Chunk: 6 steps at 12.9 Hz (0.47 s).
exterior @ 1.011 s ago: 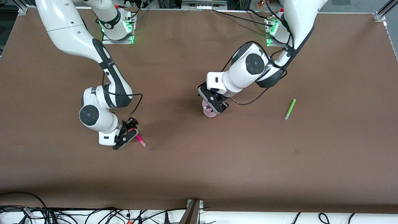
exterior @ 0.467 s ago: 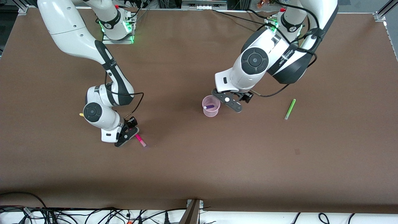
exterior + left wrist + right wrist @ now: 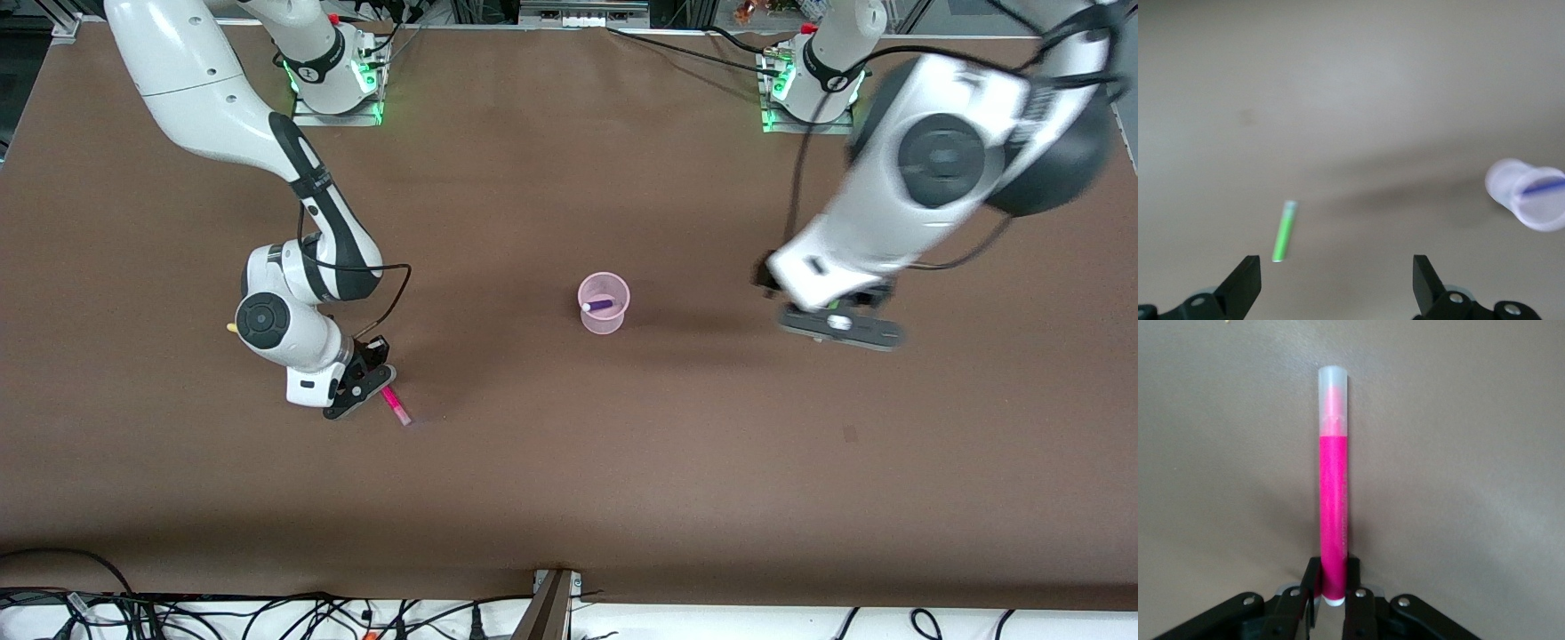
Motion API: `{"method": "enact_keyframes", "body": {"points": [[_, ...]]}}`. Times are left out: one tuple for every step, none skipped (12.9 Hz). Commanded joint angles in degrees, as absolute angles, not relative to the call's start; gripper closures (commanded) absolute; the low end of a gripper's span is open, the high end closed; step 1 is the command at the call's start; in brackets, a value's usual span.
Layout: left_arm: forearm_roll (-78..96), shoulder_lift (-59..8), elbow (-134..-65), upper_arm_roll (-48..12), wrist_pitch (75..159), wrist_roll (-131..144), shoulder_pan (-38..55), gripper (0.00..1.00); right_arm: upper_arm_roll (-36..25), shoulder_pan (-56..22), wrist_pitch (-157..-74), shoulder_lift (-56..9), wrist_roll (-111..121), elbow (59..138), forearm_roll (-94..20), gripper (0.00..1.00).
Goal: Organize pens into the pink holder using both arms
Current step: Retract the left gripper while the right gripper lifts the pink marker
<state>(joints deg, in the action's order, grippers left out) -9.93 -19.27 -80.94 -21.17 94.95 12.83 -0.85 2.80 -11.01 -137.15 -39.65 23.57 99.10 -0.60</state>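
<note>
- While clamped low at the table (image 3: 551, 480) toward the right arm's end, held the end of the magenta-pink marker pen with the pale translucent cap (image 3: 396, 407) (image 3: 1332, 500) between the shut fingers (image 3: 1313, 583) of the black two-finger right gripper (image 3: 372, 388) (image 3: 1332, 590).
- Lay with its capped end pointing away from that gripper, nearer to the front camera, over the brown tabletop.
- Showed only a small yellow tip of another pen (image 3: 232, 328) at the edge of the white right arm's wrist, the rest hidden.
- Hung spread wide apart, holding nothing, as the black left gripper (image 3: 840, 327) (image 3: 1337, 283), up over the table toward the left arm's end.
- Seen in the left wrist view just off one fingertip (image 3: 1248, 270): the light green marker pen with a pale tip (image 3: 1284, 231), flat on the table; hidden under the arm in the front view.
- Stood upright near the middle of the table, well apart from both grippers: the small translucent pale pink plastic cup (image 3: 604, 304) (image 3: 1529, 195).
- Leaned inside that cup: the dark purple pen with a pale end (image 3: 601, 305) (image 3: 1542, 187).
</note>
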Motion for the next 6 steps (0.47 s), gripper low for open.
{"method": "enact_keyframes", "body": {"points": [[-6.1, -14.3, -82.7, -13.7, 99.5, 13.6, -0.7, 0.00, 3.8, -10.7, -127.8, -37.9, 15.9, 97.3, -3.2, 1.00], [-5.0, -12.7, -83.5, -10.8, 100.4, 13.5, -1.0, 0.00, 3.9, -10.8, -122.2, -37.6, 12.9, 94.6, -6.7, 1.00], [-2.1, -11.1, -83.8, -8.5, 100.4, 13.5, -1.2, 0.00, 3.8, -11.2, -116.6, -37.6, 10.7, 91.7, -10.7, 1.00], [0.4, -8.7, -85.2, -5.2, 100.5, 13.0, -1.2, 0.00, 3.8, -11.3, -112.1, -37.6, 8.2, 89.3, -14.2, 1.00], [0.4, -5.6, -87.8, -4.4, 100.4, 13.0, -1.2, 0.00, 3.8, -11.5, -108.8, -37.6, 4.5, 87.1, -16.9, 1.00], [-0.9, -3.1, -90.1, -4.3, 99.9, 12.7, -1.2, 0.00, 3.9, -11.9, -105.8, -37.6, -0.6, 84.9, -19.0, 1.00]]}}
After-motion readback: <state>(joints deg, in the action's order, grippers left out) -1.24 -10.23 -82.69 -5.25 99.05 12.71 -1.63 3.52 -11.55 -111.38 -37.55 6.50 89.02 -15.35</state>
